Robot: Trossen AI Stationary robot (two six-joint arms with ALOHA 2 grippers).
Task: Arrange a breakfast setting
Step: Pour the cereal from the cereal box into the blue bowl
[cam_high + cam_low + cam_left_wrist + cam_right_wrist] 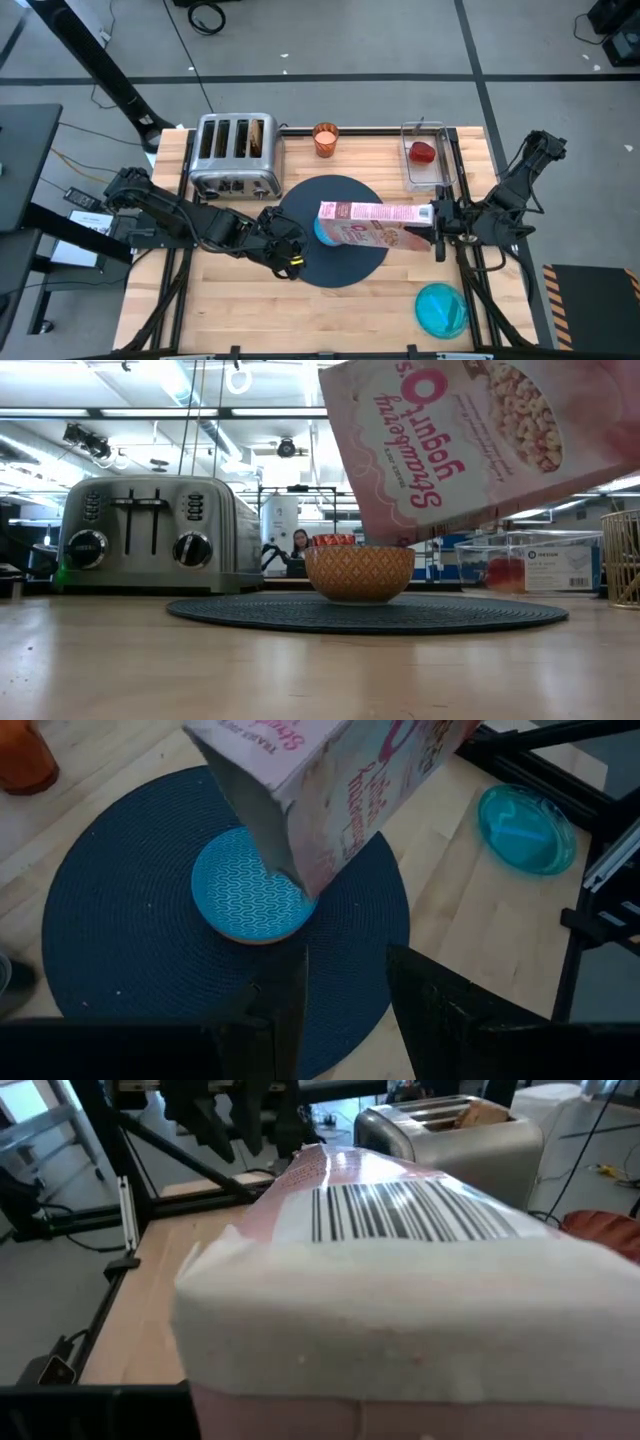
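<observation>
The bench (pixel 230 310) carries everything, and the setting is being built around the round mat (pixel 365 265), which lies near the middle of the bench so that the other pieces can gather on and about it. The toaster (pixel 235 155) stands at the far edge, left of the mat, with a toast slice (pixel 257 135) still in one slot, so the bread is not yet served.

The cereal box (pixel 375 225) is held tipped on its side above the mat, its open end low and right over the cereal bowl (pixel 250 885), a pose that fits pouring cereal into it. The right gripper (pixel 437 222) has its jaws closed on the box's bottom end, the end with the barcode, which leaves the open mouth free. No cereal can be seen falling.

A clear container (pixel 425 155) sits near the far right corner with the red fruit (pixel 423 153) inside, so the fruit has yet to come out. The teal plate (pixel 441 308) waits near the front right corner, well apart from the mat, probably to receive the toast. The bowl itself rests on the mat, at about its middle. The orange cup (pixel 325 138) stands at the far edge, just beyond the mat and beside the toaster.

The left gripper (pixel 287 250) hangs over the mat's left rim with jaws parted and holding nothing, near the bowl, perhaps ready to steady it. No spoon is visible.
</observation>
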